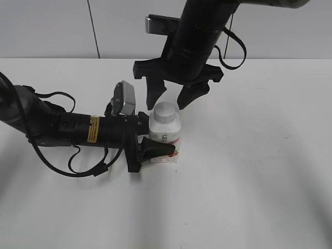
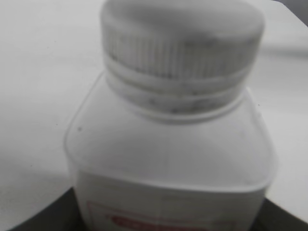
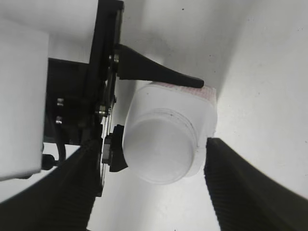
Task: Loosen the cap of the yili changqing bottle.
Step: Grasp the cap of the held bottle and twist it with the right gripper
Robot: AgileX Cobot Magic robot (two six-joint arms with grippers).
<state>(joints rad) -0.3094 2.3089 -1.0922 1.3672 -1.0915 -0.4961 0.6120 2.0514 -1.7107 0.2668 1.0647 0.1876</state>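
Observation:
The yili changqing bottle (image 1: 165, 137) stands upright on the white table, white with a pink-red label. Its ribbed white cap (image 1: 165, 112) is on the neck. My left gripper (image 1: 155, 148) comes in from the left and is shut on the bottle's body. The left wrist view shows the bottle (image 2: 168, 163) and cap (image 2: 183, 48) close up, with dark jaw edges at the bottom corners. My right gripper (image 1: 174, 96) hangs open just above and behind the cap, a finger on either side. The right wrist view shows the cap (image 3: 161, 144) between its open fingers (image 3: 149, 192).
The white table (image 1: 249, 181) spreads all round the bottle. The left arm (image 1: 62, 127) with its cables lies low across the left side. A grey wall (image 1: 52, 26) stands behind the table's far edge.

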